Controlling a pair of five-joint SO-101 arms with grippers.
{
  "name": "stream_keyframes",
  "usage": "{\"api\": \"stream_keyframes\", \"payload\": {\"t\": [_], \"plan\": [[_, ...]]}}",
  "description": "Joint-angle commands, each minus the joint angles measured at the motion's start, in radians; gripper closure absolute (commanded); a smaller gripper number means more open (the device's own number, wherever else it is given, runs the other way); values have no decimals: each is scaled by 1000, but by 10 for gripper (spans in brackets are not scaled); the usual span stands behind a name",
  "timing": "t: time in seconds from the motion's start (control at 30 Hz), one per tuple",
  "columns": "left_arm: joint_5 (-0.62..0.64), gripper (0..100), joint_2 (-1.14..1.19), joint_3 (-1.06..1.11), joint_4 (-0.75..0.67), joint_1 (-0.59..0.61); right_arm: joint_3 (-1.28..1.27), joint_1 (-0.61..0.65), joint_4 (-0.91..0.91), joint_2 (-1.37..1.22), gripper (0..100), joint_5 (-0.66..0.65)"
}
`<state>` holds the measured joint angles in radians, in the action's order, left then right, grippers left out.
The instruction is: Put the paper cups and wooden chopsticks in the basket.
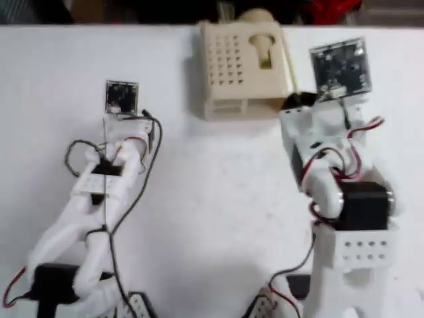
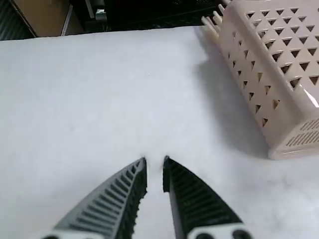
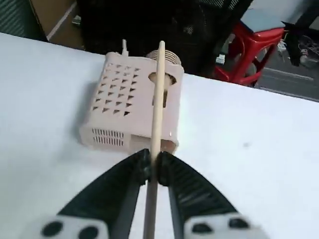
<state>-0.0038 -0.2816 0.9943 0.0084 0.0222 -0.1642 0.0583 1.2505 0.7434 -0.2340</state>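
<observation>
Right gripper [image 3: 154, 162]: jaws clamped on one wooden chopstick [image 3: 158, 99]. The stick passes between the fingertips and runs out ahead of them toward the basket [image 3: 117, 99]. Its far end shows past the round opening and the basket's far edge in the right wrist view. Whether stick and basket touch cannot be told.

In the high view the right arm [image 1: 331, 172] stands on the right half of the bench [image 1: 212, 199]. The held chopstick [image 1: 290, 66] slants along the basket's right side.

Left gripper [image 2: 154, 162]: fingertips all but together, a narrow slit between them, nothing held. It hangs just above bare bench surface on the left half, well apart from the basket [image 2: 269, 74].

Basket [image 1: 232, 66]: cream plastic, at the far edge of the bench near its middle, between the two arms. It lies with a perforated wall facing up.

Contents:
- A paper cup [image 3: 167, 56] shows as a ribbed round end at the basket's far side.
- Pale chopstick ends [image 2: 212, 22] stick out past the basket's far end in the left wrist view. Their number cannot be told.

Beyond the far edge of the bench, the right wrist view shows a red stool [image 3: 249, 55].
</observation>
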Motion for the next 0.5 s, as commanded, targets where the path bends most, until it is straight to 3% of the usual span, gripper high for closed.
{"api": "stream_keyframes", "payload": {"t": [0.0, 0.47], "plan": [[0, 922, -41, -5, -21, 2, -43, -19, -47, 5, 982, -38], [0, 923, -41, -5, -20, 2, -80, -24, -59, 5, 982, -41]]}}
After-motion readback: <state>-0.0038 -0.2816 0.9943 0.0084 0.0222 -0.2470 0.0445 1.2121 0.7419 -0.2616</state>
